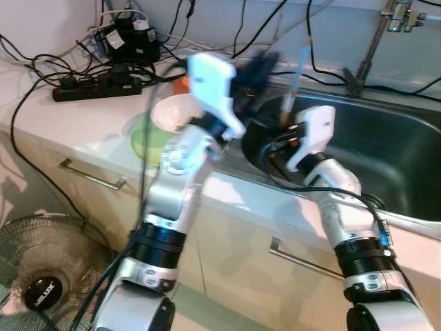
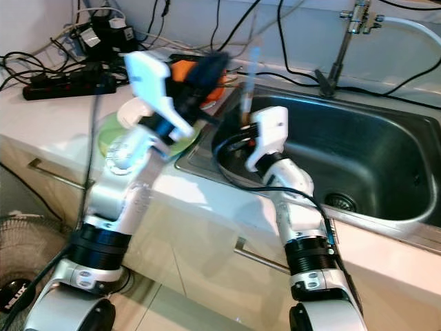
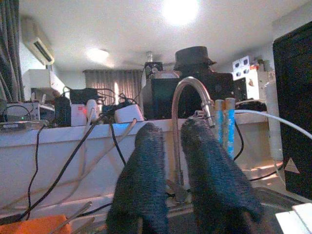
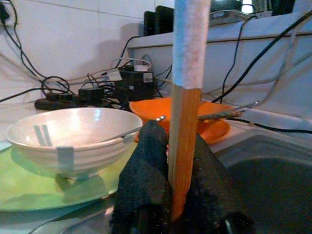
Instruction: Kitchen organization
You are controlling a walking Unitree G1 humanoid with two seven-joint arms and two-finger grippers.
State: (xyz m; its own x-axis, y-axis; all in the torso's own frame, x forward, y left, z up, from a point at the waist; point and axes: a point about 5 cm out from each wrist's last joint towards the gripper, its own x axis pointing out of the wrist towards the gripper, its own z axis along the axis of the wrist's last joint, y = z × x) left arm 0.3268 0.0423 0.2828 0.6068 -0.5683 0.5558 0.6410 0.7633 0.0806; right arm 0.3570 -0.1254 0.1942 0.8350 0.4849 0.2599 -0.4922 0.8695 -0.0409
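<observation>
**Currently holding a taped wooden stick over the sink's near-left corner**

We are standing at a white countertop (image 1: 89,131) with a steel sink (image 2: 358,148) set into it and a gooseneck faucet (image 3: 187,112) behind. Beside the sink's left edge a green plate (image 4: 29,190) is carrying a white bowl (image 4: 68,134), and an orange bowl (image 4: 185,114) is sitting just behind them, a utensil lying across its rim.

Our right gripper (image 4: 170,195) is clamping the lower end of a wooden stick (image 4: 185,141), upright, its upper part wrapped in pale blue tape. We are judging it light, stiff and not fragile; smooth wood may slide between the fabric pads, so gripping low on the bare shaft, as now, is looking sensible, though the long top could swing.

Our left gripper (image 3: 183,180) is hovering raised over the dishes, blurred, its fingers (image 3: 141,180) slightly parted and holding nothing.
</observation>
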